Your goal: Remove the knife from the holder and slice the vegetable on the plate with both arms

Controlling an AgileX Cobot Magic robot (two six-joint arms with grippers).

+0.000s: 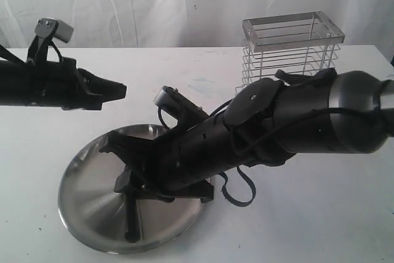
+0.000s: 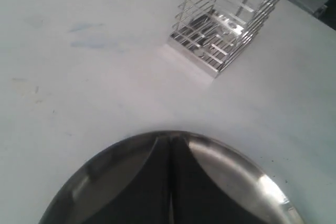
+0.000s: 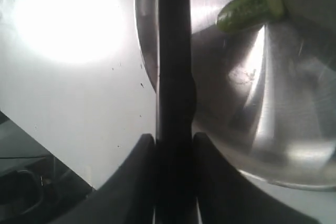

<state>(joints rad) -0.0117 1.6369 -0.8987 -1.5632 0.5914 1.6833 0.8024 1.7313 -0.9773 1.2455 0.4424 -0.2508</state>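
Right tool (image 3: 175, 142) clamped on the knife (image 3: 176, 51); both fingers pressed against the black handle, one on each side; the knife runs straight out from the tool across the rim of the plate (image 1: 92, 207). In the exterior view the right arm (image 1: 308, 121) reaches in from the right, angled down over the plate, covering its far right part; the knife points down toward the near part of the plate; whether the tip touches the steel, cannot tell.

Vegetable (image 3: 251, 8): short glossy green chunk lying on the plate, near the knife but apart from it, touched by neither tool; hidden behind the right arm in the exterior view.

Left tool (image 1: 120, 90) together, fingers closed tip to tip, nothing between them; it hangs above the bench (image 1: 308, 214) on the left, just beyond the far left rim of the plate; left arm (image 1: 37, 81) roughly level.

Plate sits on the near left of the white bench; holder (image 1: 292, 50) stands upright at the far right, well apart from the plate and both tools.
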